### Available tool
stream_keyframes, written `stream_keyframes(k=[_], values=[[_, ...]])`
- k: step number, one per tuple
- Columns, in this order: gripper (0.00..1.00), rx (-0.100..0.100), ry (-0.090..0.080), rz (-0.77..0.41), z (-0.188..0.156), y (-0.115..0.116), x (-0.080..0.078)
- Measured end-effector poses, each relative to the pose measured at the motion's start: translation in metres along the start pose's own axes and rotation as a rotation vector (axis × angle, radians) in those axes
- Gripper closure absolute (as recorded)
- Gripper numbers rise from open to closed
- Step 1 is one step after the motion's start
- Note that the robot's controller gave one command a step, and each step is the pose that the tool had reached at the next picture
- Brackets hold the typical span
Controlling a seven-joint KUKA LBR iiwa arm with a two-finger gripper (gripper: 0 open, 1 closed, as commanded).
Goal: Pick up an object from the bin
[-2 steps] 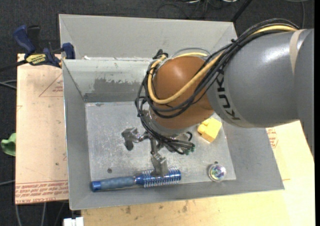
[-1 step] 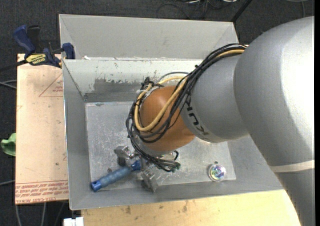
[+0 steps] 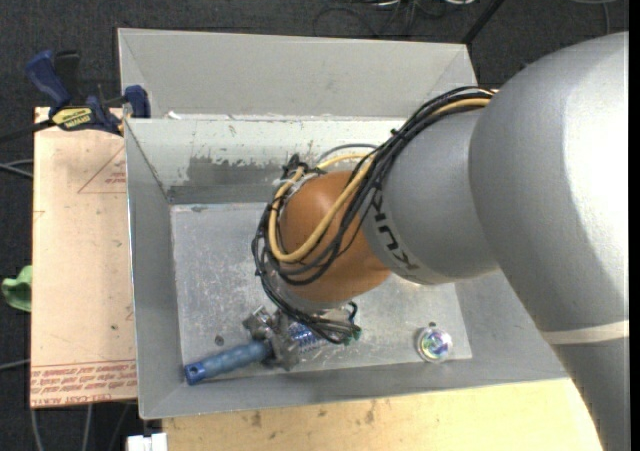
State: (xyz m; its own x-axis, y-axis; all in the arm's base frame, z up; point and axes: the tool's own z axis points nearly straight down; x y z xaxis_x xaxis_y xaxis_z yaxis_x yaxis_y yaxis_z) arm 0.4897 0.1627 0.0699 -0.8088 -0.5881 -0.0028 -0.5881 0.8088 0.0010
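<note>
Overhead cam, I had the pincer [image 3: 283, 337] down by the bin's [image 3: 150, 239] front wall, right at the blue stick's [image 3: 225, 362] right end, couldn't tell how open it was or whether it gripped anything, shiny little disc [image 3: 434, 344] well apart, rightward.

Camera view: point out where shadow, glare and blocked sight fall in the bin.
In the camera view, light lies evenly on the bin floor. It is only faintly darker under the orange cover, around the gripper and near the blue-handled tool. The small round shiny thing at front right glints, and the arm's grey link hides the bin's right side.
</note>
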Motion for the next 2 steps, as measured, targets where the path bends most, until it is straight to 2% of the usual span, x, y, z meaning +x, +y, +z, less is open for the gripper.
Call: stream_keyframes(k=[1,2], values=[[1.0,0.003,-0.006,0.01,-0.095,-0.002,0.001],[1.0,0.004,-0.006,-0.098,-0.161,-0.017,-0.008]])
